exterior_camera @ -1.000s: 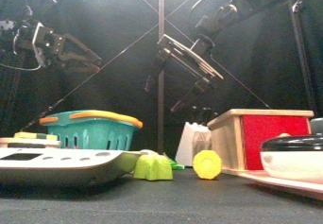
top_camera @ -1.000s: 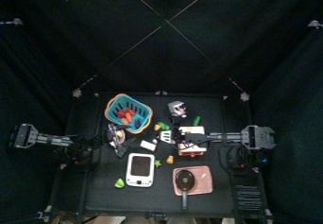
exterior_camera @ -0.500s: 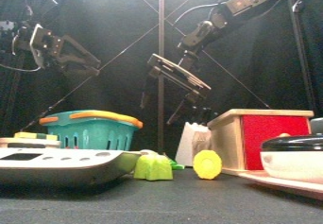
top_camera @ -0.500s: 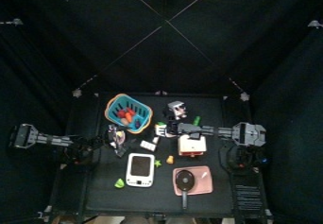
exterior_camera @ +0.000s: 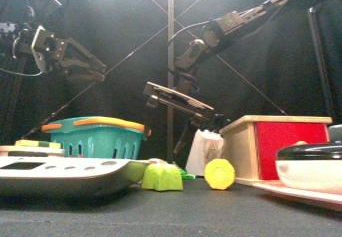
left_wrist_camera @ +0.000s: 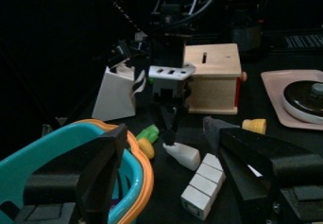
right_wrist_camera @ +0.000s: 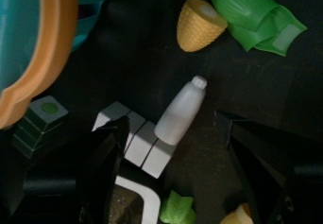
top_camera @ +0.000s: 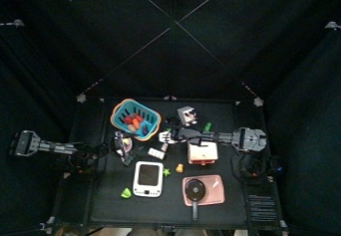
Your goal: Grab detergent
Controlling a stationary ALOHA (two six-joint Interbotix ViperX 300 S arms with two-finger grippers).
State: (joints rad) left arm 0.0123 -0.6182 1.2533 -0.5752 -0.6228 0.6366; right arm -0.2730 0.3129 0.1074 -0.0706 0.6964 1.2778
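The detergent is a small white bottle (right_wrist_camera: 180, 110) lying on its side on the black table beside the teal basket; it also shows in the left wrist view (left_wrist_camera: 180, 153). My right gripper (right_wrist_camera: 190, 157) is open and hangs just above it, with the bottle between its two jaws and not touching them. The right gripper also shows in the top view (top_camera: 170, 137), the front view (exterior_camera: 185, 99) and the left wrist view (left_wrist_camera: 165, 80). My left gripper (left_wrist_camera: 177, 185) is open and empty and rests at the table's left side (top_camera: 87, 160).
A teal basket with an orange rim (top_camera: 135, 118) stands left of the bottle. Close around it lie white blocks (right_wrist_camera: 139, 138), a yellow cone (right_wrist_camera: 198, 25) and a green toy (right_wrist_camera: 256, 15). A wooden box with a red face (exterior_camera: 274, 146) and a white device (top_camera: 148, 178) stand nearby.
My right arm has reached leftwards across the table and come down towards the things beside the basket. The left arm has not moved.
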